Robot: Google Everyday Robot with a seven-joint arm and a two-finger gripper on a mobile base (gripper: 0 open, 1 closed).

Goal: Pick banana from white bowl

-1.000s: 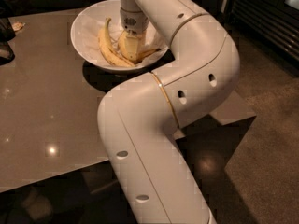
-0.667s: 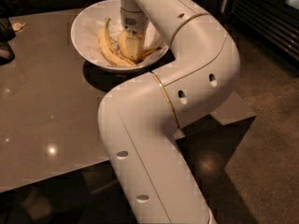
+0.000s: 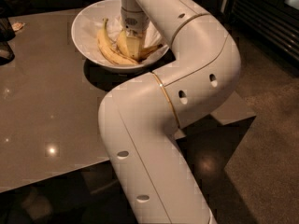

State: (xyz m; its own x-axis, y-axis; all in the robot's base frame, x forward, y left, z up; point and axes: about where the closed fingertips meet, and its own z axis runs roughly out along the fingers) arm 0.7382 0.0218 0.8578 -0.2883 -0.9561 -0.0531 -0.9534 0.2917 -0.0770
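Observation:
The white bowl point(image 3: 86, 24) stands at the far side of the grey table, lined with white paper. Two yellow bananas lie in it. The short, plump, curved banana point(image 3: 127, 47) lies at the middle right, its thin brownish tip point(image 3: 154, 48) pointing right. The longer, slimmer banana point(image 3: 108, 48) lies to its left. My gripper point(image 3: 132, 37) reaches down into the bowl from the white arm and sits right on top of the plump banana, hiding part of it.
My white arm point(image 3: 187, 78) bends across the table's right side and fills the foreground. A dark object point(image 3: 4, 41) and a small scrap point(image 3: 17, 26) sit at the table's far left. The table point(image 3: 46, 101) ends at the right above a dark floor.

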